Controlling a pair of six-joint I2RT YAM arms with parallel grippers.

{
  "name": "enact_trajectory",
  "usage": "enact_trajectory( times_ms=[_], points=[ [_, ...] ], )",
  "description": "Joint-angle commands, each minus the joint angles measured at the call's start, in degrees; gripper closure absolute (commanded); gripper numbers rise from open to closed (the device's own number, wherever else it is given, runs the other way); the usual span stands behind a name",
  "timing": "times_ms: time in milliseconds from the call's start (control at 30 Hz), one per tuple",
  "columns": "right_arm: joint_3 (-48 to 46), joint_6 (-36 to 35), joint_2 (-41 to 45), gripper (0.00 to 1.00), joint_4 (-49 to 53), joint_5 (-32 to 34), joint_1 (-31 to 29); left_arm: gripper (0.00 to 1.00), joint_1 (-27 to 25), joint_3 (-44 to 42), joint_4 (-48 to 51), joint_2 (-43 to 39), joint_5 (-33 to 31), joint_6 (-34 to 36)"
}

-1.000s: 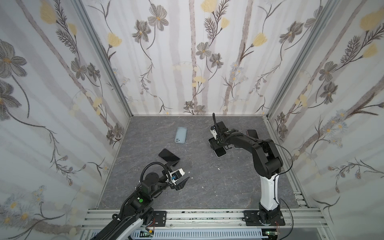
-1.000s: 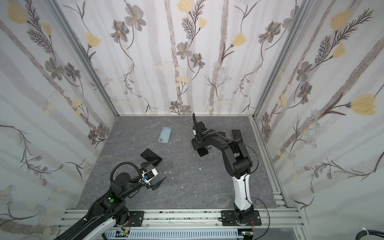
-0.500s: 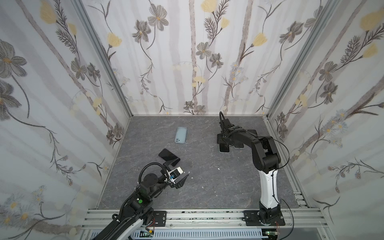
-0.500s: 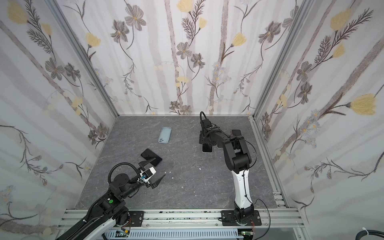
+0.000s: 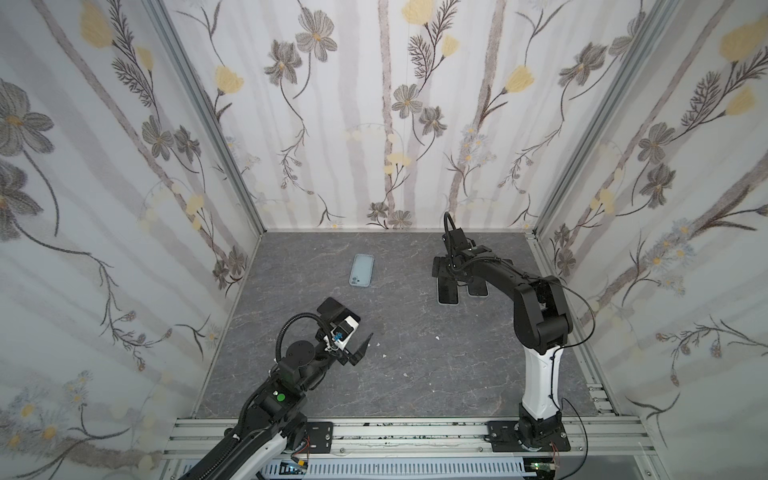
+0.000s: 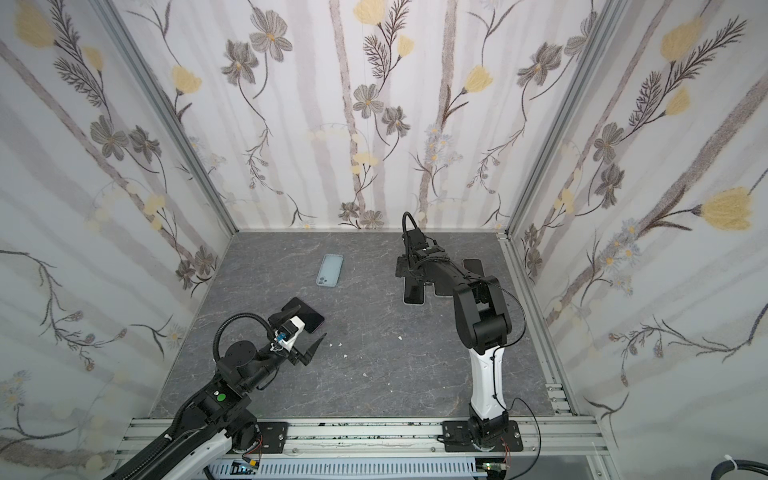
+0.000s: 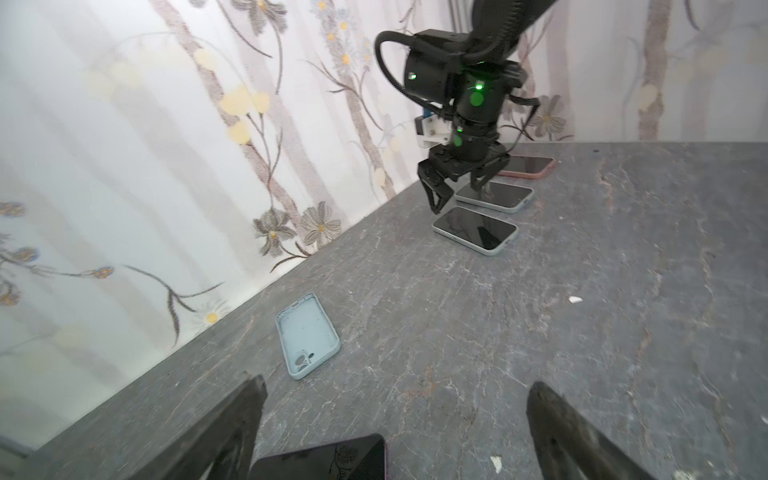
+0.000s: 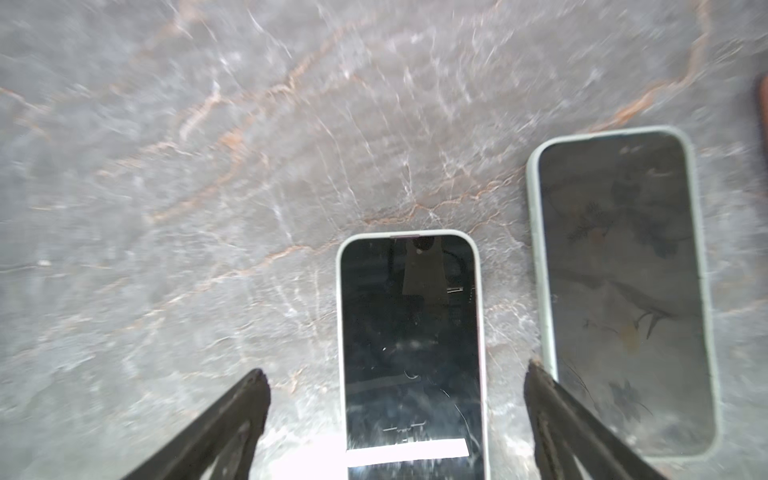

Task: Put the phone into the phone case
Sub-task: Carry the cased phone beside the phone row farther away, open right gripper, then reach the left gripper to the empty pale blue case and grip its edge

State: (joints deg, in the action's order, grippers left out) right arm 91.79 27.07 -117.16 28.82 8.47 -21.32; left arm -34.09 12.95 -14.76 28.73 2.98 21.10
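The empty light blue phone case (image 5: pixel 361 270) (image 6: pixel 330 270) (image 7: pixel 307 334) lies open side up towards the back of the grey table. A bare dark phone (image 5: pixel 337 308) (image 6: pixel 309 318) (image 7: pixel 328 459) with a purplish edge lies screen up at the front left. My left gripper (image 5: pixel 353 319) (image 6: pixel 309 323) (image 7: pixel 399 383) hovers over its near end, open and empty. My right gripper (image 5: pixel 451 276) (image 6: pixel 413 274) (image 8: pixel 395 370) stands open at the back right, straddling a cased phone (image 5: pixel 448 293) (image 8: pixel 411 324) without holding it.
A second phone in a pale green case (image 5: pixel 478 287) (image 8: pixel 623 286) lies right beside that one, close to a right fingertip. A pink-cased phone (image 6: pixel 473 265) (image 7: pixel 528 166) sits nearer the right wall. Small white crumbs (image 5: pixel 437 337) dot the table (image 5: pixel 415 374).
My right gripper shifted a little to the right, opened wider and let go of the cased phone, which now lies flat on the table. The left arm has barely moved.
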Motion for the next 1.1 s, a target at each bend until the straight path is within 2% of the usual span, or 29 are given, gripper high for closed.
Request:
enact_trajectory(
  times_ms=[0,233,400,500,600,733,867,1067],
  points=[
    [-2.5,-1.0,4.6,0.07,0.2,0.6,-0.1,0.00,1.1,4.0,-0.7,4.4,-5.3,-5.7],
    [-9.3,-5.5,14.7,0.10,-2.8,-3.2,-0.5,0.00,6.5,22.2,8.0,26.3,-9.3,-16.7],
    [-7.7,-8.7,18.0,0.10,-0.9,-4.3,-1.1,0.00,10.6,31.9,9.4,40.9,-4.7,-24.4],
    [-6.2,-8.9,19.2,0.15,-0.3,-6.9,-1.1,0.00,11.7,34.3,7.4,46.1,0.5,-25.9],
    [-2.1,-7.5,18.3,0.17,2.8,-9.4,-1.4,0.00,11.9,35.6,5.6,50.3,1.3,-28.7],
    [2.6,-4.8,17.8,0.18,5.7,-10.3,-4.0,0.00,11.9,43.1,11.8,57.9,1.5,-32.8],
    [3.2,-2.3,19.1,0.18,6.0,-10.5,-8.5,0.05,11.9,53.6,22.4,65.9,4.0,-33.6],
    [3.2,-1.1,19.8,0.18,7.8,-10.2,-11.7,0.12,12.0,60.5,28.4,69.3,4.4,-32.3]
  ],
)
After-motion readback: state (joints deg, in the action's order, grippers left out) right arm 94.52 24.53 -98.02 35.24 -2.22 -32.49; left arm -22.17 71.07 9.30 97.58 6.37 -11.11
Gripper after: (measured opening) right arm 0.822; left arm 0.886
